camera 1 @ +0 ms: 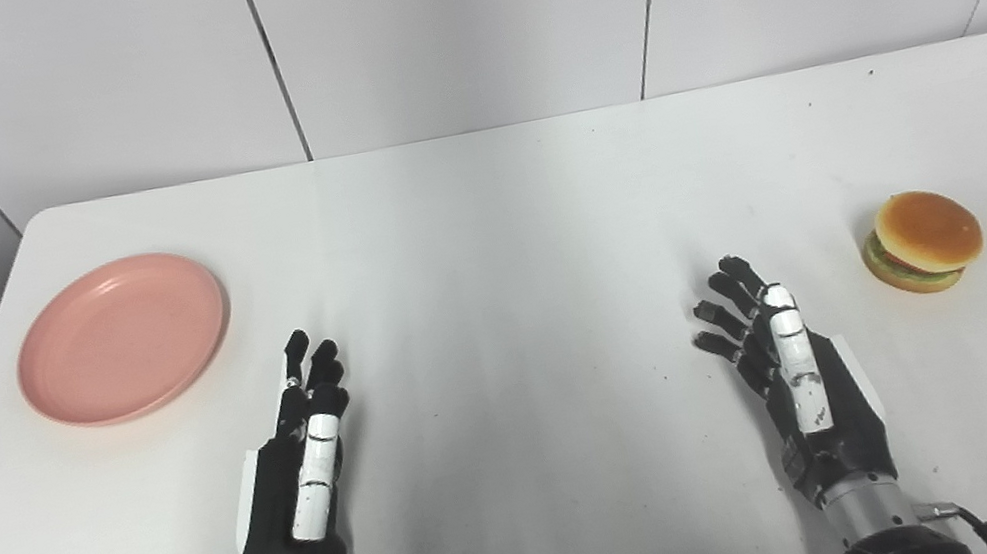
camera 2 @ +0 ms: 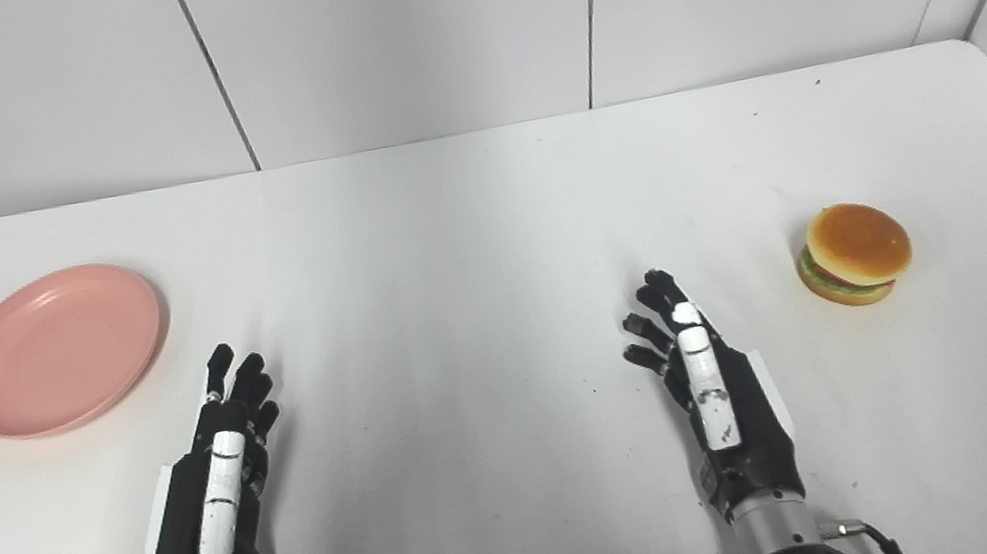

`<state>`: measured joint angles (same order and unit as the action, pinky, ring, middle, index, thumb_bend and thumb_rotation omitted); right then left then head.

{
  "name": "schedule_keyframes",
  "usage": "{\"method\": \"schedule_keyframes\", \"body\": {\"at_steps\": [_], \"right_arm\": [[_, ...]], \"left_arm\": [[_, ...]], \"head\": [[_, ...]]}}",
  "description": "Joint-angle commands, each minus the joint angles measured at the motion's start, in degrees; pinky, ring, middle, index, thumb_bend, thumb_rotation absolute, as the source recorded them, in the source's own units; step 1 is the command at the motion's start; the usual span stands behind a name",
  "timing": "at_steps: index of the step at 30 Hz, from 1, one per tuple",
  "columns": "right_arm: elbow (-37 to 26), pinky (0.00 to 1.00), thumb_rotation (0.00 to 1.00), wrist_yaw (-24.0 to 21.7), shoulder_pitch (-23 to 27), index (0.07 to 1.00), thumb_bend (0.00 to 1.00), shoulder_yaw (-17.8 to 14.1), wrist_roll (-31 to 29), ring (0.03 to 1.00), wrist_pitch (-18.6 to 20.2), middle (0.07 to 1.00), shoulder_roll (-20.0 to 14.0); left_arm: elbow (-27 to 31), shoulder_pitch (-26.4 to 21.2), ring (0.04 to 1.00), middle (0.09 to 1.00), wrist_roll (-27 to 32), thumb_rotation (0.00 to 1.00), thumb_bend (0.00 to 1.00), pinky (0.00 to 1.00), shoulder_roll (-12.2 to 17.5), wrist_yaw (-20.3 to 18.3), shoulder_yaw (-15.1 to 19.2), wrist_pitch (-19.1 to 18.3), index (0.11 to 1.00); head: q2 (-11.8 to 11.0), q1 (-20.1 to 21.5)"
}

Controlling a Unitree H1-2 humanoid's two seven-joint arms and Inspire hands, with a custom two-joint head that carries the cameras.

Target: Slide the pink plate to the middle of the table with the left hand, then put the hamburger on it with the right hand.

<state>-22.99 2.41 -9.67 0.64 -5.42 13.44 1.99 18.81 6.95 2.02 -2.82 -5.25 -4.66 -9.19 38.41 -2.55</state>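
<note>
Far left on the white worktop [camera 1: 483, 218] sits the round pink plastic plate [camera 1: 122, 339], empty. Just beside it the left hand [camera 1: 301, 478] lies edge-up, fingers straight, holding nothing. The right hand [camera 1: 800, 375] mirrors it, fingers fanned apart. Far right sits the toy hamburger [camera 1: 922, 241].

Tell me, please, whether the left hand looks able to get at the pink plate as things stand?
Probably yes. The left hand is open with fingers apart, holding nothing, and the pink plate lies just ahead to its left, with only bare table between them.
</note>
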Motion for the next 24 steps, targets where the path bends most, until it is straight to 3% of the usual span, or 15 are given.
{"method": "schedule_keyframes", "body": {"at_steps": [1, 10, 15, 24], "right_arm": [[-2.0, 0.83, 1.00, -0.6, -4.4, 0.899, 0.67, 0.1, -0.2, 0.862, 0.0, 0.916, -0.2], [-2.6, 0.83, 1.00, -0.8, -4.5, 0.900, 0.67, 0.0, -0.4, 0.865, 0.8, 0.918, -0.2], [-2.4, 0.83, 1.00, -1.0, -4.4, 0.895, 0.67, -0.1, -0.4, 0.865, 0.8, 0.915, -0.4], [-2.0, 0.84, 1.00, -1.2, -4.2, 0.904, 0.67, -0.2, -0.4, 0.868, 1.0, 0.921, -0.6]], "left_arm": [[0.7, 0.0, 0.986, 0.969, -0.3, 0.80, 0.77, 1.00, 0.6, 0.2, 0.0, 2.2, 1.000], [0.6, 0.1, 0.989, 0.972, 0.0, 0.80, 0.78, 1.00, 0.3, 0.4, 0.1, 3.1, 1.000], [-0.2, 0.1, 0.964, 0.953, 0.0, 0.79, 0.76, 0.98, -0.4, 1.2, 0.5, 5.7, 1.000], [-0.7, -0.2, 0.970, 0.959, 0.7, 0.79, 0.75, 0.99, -0.1, 1.2, 0.3, 6.0, 1.000]], "head": [[-0.1, -0.1], [0.1, -0.2], [0.1, -0.4], [0.0, -0.6]]}}
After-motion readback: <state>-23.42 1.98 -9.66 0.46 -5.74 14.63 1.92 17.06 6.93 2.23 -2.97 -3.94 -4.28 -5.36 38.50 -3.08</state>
